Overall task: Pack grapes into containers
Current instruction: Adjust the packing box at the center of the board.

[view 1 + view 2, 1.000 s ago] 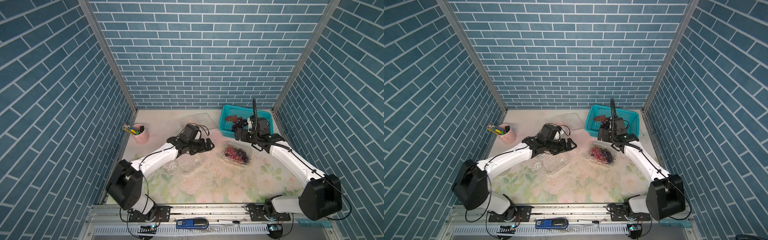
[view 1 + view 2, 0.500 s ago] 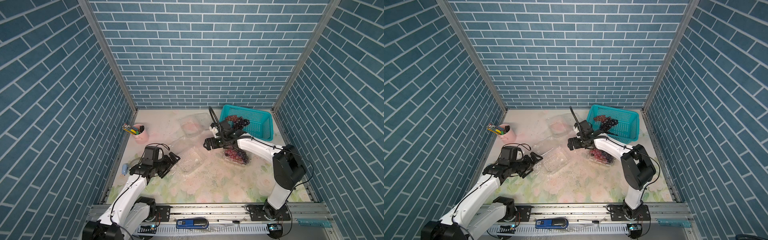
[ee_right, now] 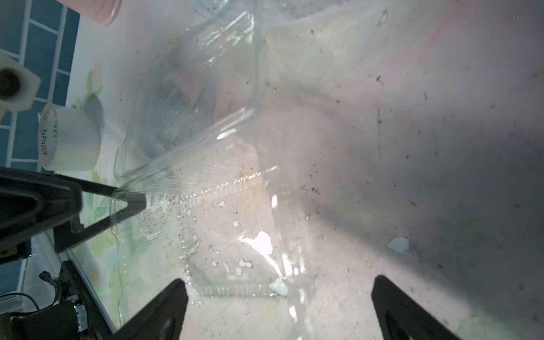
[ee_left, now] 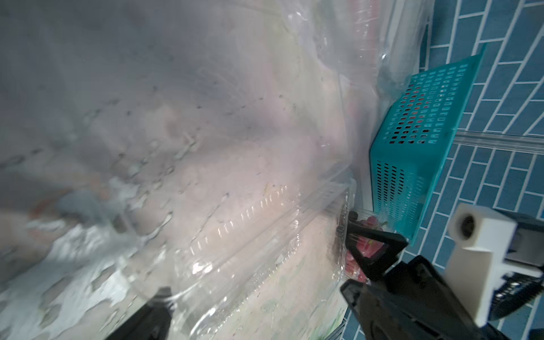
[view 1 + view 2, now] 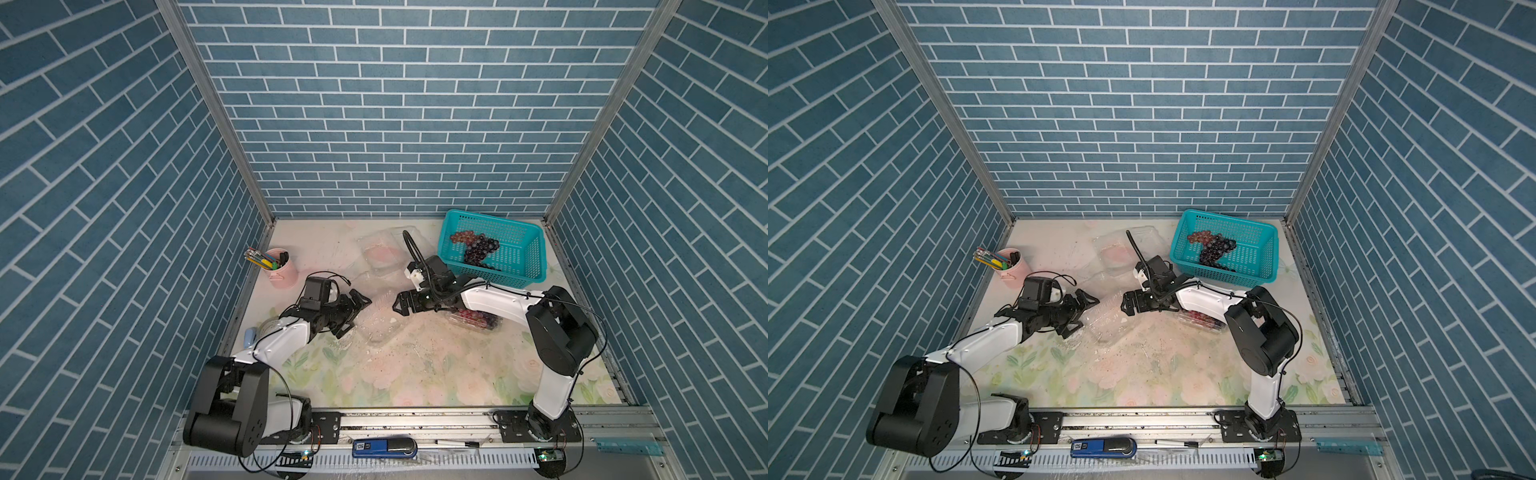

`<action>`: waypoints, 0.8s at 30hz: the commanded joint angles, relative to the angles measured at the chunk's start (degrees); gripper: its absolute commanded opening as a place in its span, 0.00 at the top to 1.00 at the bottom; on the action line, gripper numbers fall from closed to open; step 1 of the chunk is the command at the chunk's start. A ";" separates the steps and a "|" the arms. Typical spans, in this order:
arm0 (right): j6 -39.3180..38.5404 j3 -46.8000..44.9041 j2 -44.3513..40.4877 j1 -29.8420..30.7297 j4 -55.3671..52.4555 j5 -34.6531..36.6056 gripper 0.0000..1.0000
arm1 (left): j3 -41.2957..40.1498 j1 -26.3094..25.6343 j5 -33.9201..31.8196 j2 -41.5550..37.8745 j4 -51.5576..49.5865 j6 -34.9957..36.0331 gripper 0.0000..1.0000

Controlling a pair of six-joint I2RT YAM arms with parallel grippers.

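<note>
An empty clear container (image 5: 379,322) (image 5: 1108,322) lies open mid-table. My left gripper (image 5: 353,316) (image 5: 1080,312) stands open at its left edge, one finger touching the rim. My right gripper (image 5: 398,305) (image 5: 1125,305) stands open at its right edge, holding nothing. In the left wrist view the clear plastic (image 4: 235,235) lies between the open jaws of the left gripper (image 4: 256,297). The right gripper (image 3: 279,294) looks down on the same container (image 3: 206,182). Grapes (image 5: 478,251) (image 5: 1214,249) lie in the teal basket (image 5: 523,266). A closed container of grapes (image 5: 478,323) sits under the right arm.
Another empty clear container (image 5: 380,253) lies at the back. A pink pen cup (image 5: 281,270) stands at the left, and a tape roll (image 3: 70,138) lies near the left arm. The teal basket (image 5: 1262,266) fills the back right corner.
The left gripper pulled back to the front left, then returned to the empty container's left edge. The right gripper left the basket and moved left to that container's right edge.
</note>
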 commanded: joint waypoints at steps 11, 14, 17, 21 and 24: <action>6.90 -6.79 -7.17 1.60 4.96 -1.75 0.01 | 4.26 -4.45 0.08 6.82 4.87 1.90 0.00; 5.99 -7.76 -9.34 1.66 1.48 1.66 0.01 | 3.82 -4.19 -0.03 5.70 3.81 2.42 0.01; 1.80 -5.62 -11.55 0.89 -7.85 10.15 0.01 | 2.94 -3.53 -0.12 4.32 2.94 3.04 0.00; -3.54 0.37 -10.80 -1.10 -18.96 18.89 0.01 | 2.40 -3.13 0.18 4.12 2.56 3.29 0.00; -5.86 3.61 -8.94 -3.25 -18.30 17.49 0.01 | 1.49 -3.13 0.19 3.82 2.93 3.27 0.00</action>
